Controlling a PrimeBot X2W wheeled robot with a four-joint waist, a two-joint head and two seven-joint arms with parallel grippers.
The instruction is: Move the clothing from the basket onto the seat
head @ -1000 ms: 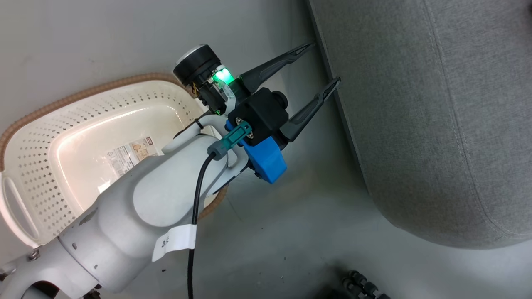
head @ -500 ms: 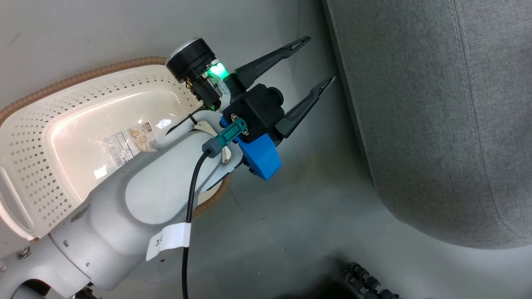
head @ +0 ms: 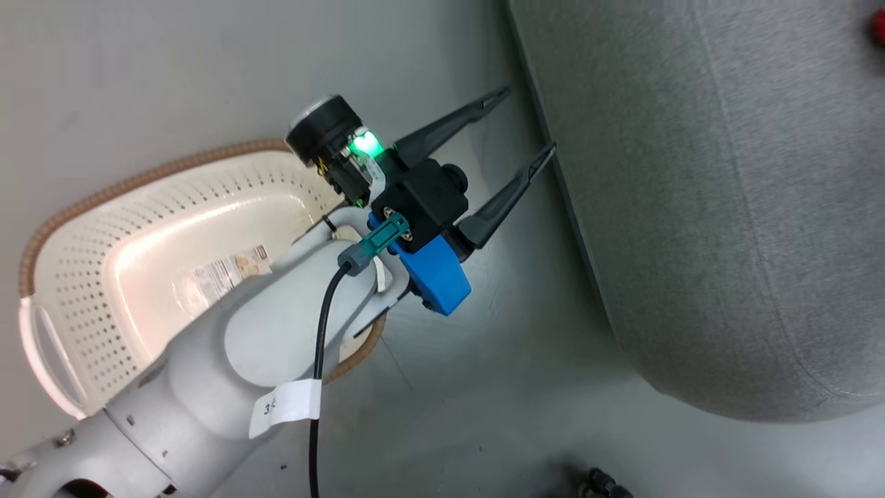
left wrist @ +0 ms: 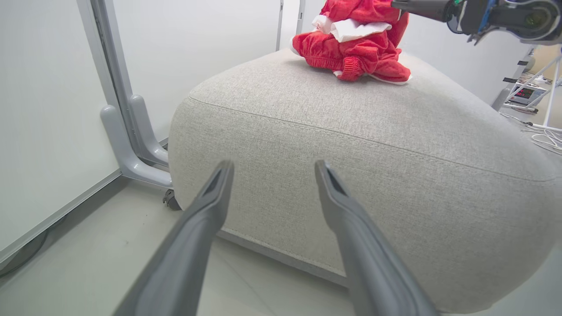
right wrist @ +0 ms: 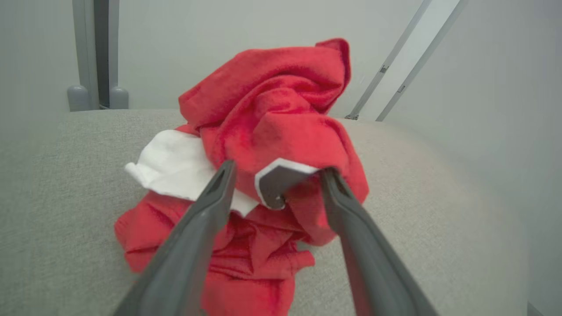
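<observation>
Grey seat, red clothing heaped between tips of parted right pincer

We find the clothing heaped on the seat. The basket stands on the floor left of the seat, with our left gripper between them. Our right gripper has its fingers on either side of a fold of the heap.

Head camera: looks steeply down at the floor, basket at left, sofa at right. Left wrist camera: low, near the sofa's side edge, about level. Right wrist camera: close to the clothing on the sofa top. Both wrist views share this pile.
</observation>
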